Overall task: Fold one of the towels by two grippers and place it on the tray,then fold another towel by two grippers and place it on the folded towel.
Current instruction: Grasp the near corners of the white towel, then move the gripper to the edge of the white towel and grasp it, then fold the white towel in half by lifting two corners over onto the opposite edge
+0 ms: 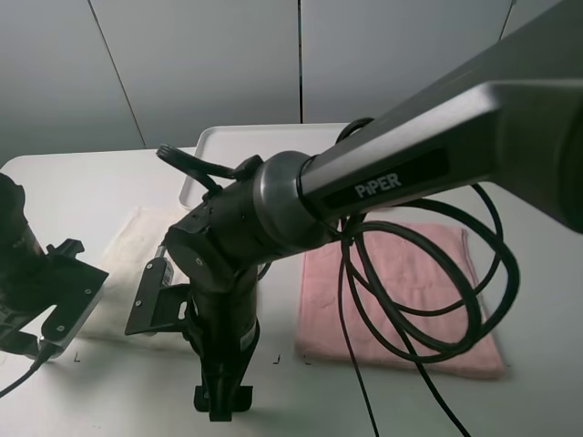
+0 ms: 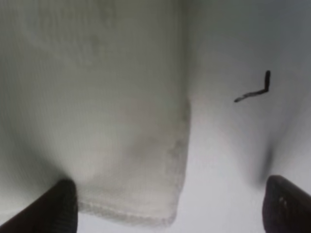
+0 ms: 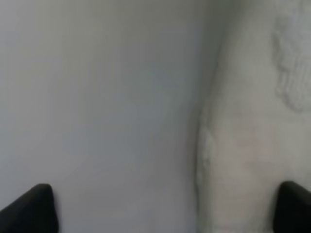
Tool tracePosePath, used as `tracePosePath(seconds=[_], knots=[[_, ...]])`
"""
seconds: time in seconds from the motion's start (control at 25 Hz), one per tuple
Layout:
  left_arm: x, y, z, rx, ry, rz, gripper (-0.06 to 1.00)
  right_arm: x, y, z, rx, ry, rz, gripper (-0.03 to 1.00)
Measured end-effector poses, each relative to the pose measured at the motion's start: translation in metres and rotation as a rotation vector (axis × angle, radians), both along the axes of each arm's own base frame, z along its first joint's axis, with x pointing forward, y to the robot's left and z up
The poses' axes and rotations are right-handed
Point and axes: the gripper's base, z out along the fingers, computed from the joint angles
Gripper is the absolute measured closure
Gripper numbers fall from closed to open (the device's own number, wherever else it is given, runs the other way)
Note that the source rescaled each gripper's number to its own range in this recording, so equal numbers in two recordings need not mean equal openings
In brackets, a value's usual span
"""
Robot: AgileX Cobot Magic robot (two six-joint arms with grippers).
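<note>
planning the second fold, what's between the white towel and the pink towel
The exterior high view shows the right arm over that gap, hiding only its far end; a strip of bare table shows beside the pink towel.

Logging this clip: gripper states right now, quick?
Left gripper: open, holding nothing, over the white towel corner.
Right gripper: open, holding nothing, by the white towel edge.
</note>
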Motion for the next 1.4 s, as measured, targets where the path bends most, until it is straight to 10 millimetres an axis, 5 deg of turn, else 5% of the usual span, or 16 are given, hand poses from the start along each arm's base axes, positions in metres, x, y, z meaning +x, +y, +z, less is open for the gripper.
tracePosePath(seconds=[0.24, 0.44, 0.68, 0.8, 1.16, 1.4], knots=[[0.0000, 0.0000, 0.0000, 0.000, 0.000, 0.000, -0.05, 0.0026, 0.0010, -0.0009, 0.010, -0.029, 0.007, 0.61], [0.0000, -0.0001, 0.0000, -0.001, 0.000, 0.004, -0.05, 0.0054, 0.0020, -0.0007, 0.021, -0.057, -0.022, 0.96], [0.0006, -0.0007, -0.0003, -0.008, -0.008, 0.018, -0.01, 0.0074, 0.0004, -0.0004, 0.001, -0.077, -0.023, 0.97], [0.0030, -0.0018, -0.0006, -0.019, -0.029, 0.021, 0.16, 0.0074, 0.0000, -0.0005, -0.004, -0.078, -0.022, 0.97], [0.0089, -0.0041, -0.0008, -0.042, -0.074, 0.025, 0.90, 0.0068, -0.0003, -0.0005, -0.008, -0.070, -0.037, 0.97], [0.0060, -0.0041, 0.0026, -0.044, -0.059, 0.047, 0.94, 0.0062, 0.0005, -0.0005, 0.005, -0.050, -0.100, 0.97]])
